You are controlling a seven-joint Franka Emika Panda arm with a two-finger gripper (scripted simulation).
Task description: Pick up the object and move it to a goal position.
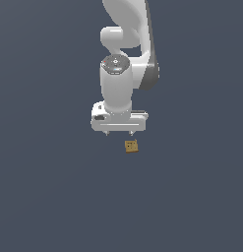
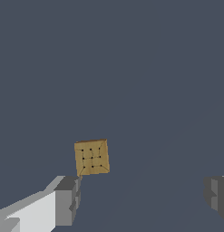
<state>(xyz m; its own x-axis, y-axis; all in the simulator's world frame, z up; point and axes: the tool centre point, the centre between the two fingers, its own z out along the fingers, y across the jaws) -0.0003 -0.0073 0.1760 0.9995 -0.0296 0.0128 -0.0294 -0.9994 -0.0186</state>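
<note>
The object [image 1: 132, 146] is a tiny tan-brown cube with small dark marks, lying on the dark grey surface. In the wrist view the object [image 2: 91, 157] shows its marked top face, slightly rotated. My white gripper [image 1: 119, 133] hangs from the arm just behind the cube in the exterior view, a little toward that view's left. Its two short fingers are spread wide with nothing between them. In the wrist view the gripper [image 2: 143, 198] is open, and the cube lies just beyond one grey fingertip [image 2: 68, 199], outside the gap between the fingers.
The white arm [image 1: 124, 59] rises behind the gripper toward the top of the exterior view. A plain dark grey surface [image 1: 54, 197] fills everything else.
</note>
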